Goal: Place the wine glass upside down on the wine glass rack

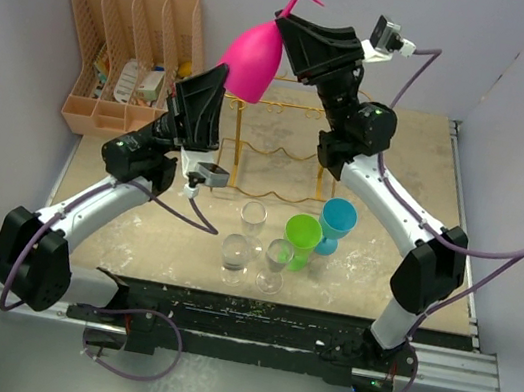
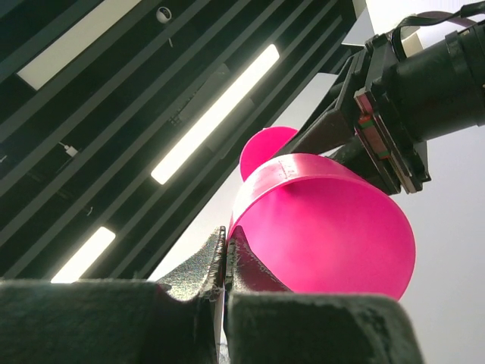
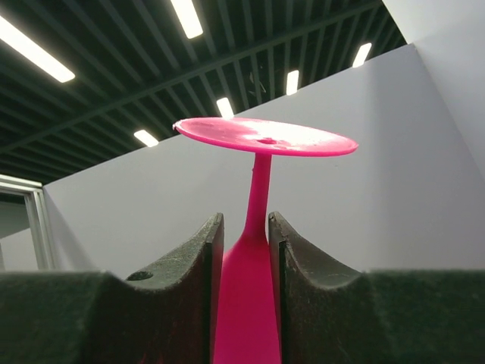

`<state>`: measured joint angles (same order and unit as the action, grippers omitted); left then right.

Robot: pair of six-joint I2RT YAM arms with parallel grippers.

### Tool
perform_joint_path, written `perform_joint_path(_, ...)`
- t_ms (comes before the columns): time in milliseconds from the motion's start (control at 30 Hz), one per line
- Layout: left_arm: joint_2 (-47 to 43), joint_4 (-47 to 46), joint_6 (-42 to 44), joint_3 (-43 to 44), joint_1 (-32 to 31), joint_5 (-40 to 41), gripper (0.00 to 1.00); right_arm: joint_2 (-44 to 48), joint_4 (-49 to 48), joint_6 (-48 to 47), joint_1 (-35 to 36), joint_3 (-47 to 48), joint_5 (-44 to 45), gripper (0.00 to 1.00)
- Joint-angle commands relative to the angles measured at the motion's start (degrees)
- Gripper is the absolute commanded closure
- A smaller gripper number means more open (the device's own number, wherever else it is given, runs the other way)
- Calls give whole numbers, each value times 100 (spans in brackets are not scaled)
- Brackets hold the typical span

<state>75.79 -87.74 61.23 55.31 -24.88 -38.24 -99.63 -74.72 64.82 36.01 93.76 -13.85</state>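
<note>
Since its round foot points at the ceiling, the wine glass (image 1: 251, 57) hangs upside down and tilted in the air, over the wine glass rack (image 1: 234, 151) at the back of the desk (image 1: 402, 150). It is opaque magenta, smooth and glossy, with a thin stem and a tulip-shaped bowl. The right hand (image 1: 289, 28) is closing on the stem where it meets the bowl. Its wrist view shows dark, matte fingers (image 3: 189, 280) standing on both sides, and a small dark mark in the flat foot that the top view misses. The left hand (image 1: 216, 81) sits at the bowl's rim. Its wrist view shows its fingers (image 2: 197, 269) drawn together just beside that rim; whether they nip the wall I cannot tell. Only the top view shows the rack's thin golden wire.
</note>
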Motion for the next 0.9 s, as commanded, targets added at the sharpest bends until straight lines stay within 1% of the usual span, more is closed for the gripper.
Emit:
perform_joint_path(0,-11,-665,162,129,-51,-40,100,-21,-419,165,36,248,-220,67)
perform_joint_path(100,2,-663,209,137,-73,-69,100,22,-382,142,33,231,-232,71)
perform_joint_path(133,4,-665,220,138,-77,-65,100,31,-385,131,37,223,-232,74)
perform_joint_path(267,-17,-665,222,100,-103,-62,100,57,-352,123,29,205,-290,99)
perform_joint_path(433,-78,-657,120,38,-122,-35,100,91,-284,64,22,232,-535,100)
perform_joint_path(600,-124,-656,106,-32,-122,-47,99,164,13,-141,1,406,-642,100)
perform_joint_path(633,-135,-658,108,-44,-122,-51,89,189,60,-163,-18,396,-611,100)
perform_joint_path(667,-142,-656,108,-46,-124,-48,77,216,85,-167,-42,372,-556,100)
perform_joint_path(733,-150,-652,100,-54,-123,-16,55,284,101,-167,-108,293,-444,100)
perform_joint_path(767,-160,-648,104,-55,-123,10,46,320,100,-175,-134,242,-404,100)
perform_joint_path(833,-161,-647,116,-56,-122,45,39,383,115,-195,-192,177,-325,100)
perform_joint_path(867,-164,-640,117,-51,-122,66,32,410,136,-217,-219,158,-289,100)
